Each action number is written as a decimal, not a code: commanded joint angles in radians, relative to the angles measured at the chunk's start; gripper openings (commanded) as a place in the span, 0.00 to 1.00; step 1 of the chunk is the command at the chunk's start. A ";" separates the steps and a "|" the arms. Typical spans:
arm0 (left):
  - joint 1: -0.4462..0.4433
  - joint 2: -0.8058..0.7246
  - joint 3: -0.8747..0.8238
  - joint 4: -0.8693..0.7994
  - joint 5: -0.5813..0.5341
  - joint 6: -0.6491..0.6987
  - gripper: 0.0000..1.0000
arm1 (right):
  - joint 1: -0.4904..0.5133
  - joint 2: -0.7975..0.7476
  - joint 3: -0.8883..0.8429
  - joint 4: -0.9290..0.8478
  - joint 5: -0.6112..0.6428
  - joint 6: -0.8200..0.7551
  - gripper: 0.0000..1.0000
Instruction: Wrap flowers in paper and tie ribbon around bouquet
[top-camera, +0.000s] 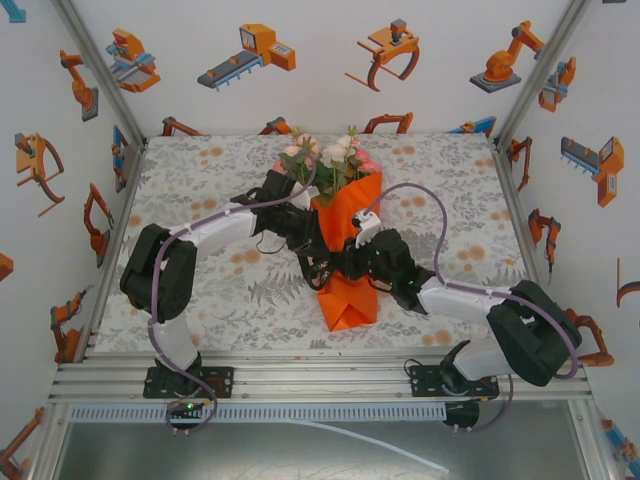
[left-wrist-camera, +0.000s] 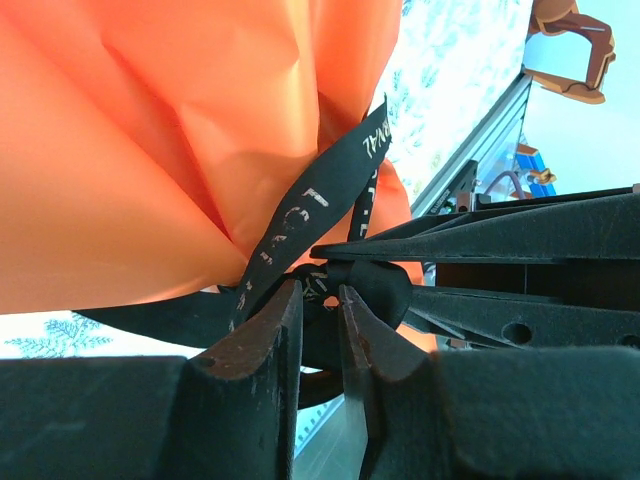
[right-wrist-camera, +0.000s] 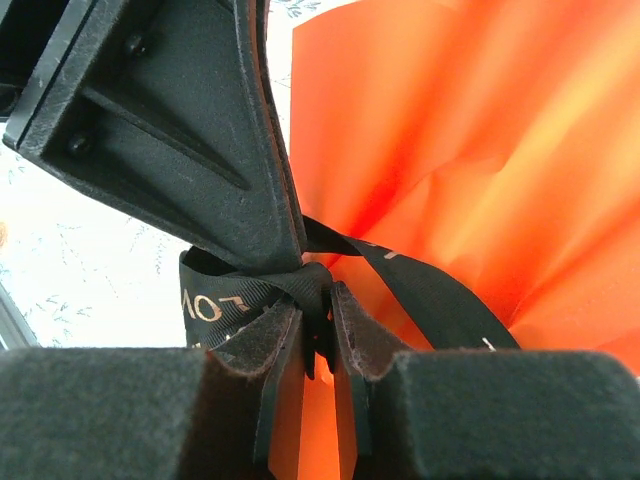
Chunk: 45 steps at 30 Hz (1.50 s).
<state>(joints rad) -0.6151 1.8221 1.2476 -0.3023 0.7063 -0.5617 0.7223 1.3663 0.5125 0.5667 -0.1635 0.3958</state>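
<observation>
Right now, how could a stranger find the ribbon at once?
Find the bright orange paper at the centre. At its pinched waist sits the ribbon. It is a flat black strip with pale lettering, unlike the round purplish cables.

A leaf-print tablecloth (top-camera: 250, 300) lies between white walls (top-camera: 320, 95) bearing robot cartoons (top-camera: 250, 55).

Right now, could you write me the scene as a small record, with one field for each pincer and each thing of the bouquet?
flowers: pink and white, at the cone's far end
paper: orange, wrapped into a cone
ribbon: black, lettered, around the cone's waist
left pincer: shut on the ribbon
right pincer: shut on the ribbon, beside the left one
</observation>
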 joint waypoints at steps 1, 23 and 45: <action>-0.018 0.014 0.018 0.036 0.039 0.016 0.26 | 0.011 -0.026 0.004 0.105 -0.028 0.026 0.17; -0.032 -0.021 -0.073 0.226 0.042 -0.146 0.03 | 0.011 -0.024 0.011 0.104 -0.031 0.036 0.20; 0.020 -0.039 -0.031 0.130 -0.015 -0.125 0.00 | 0.006 -0.243 -0.075 -0.139 0.035 -0.055 0.30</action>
<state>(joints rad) -0.5949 1.7943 1.1782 -0.1505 0.6872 -0.6952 0.7288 1.1019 0.4297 0.4297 -0.1204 0.3656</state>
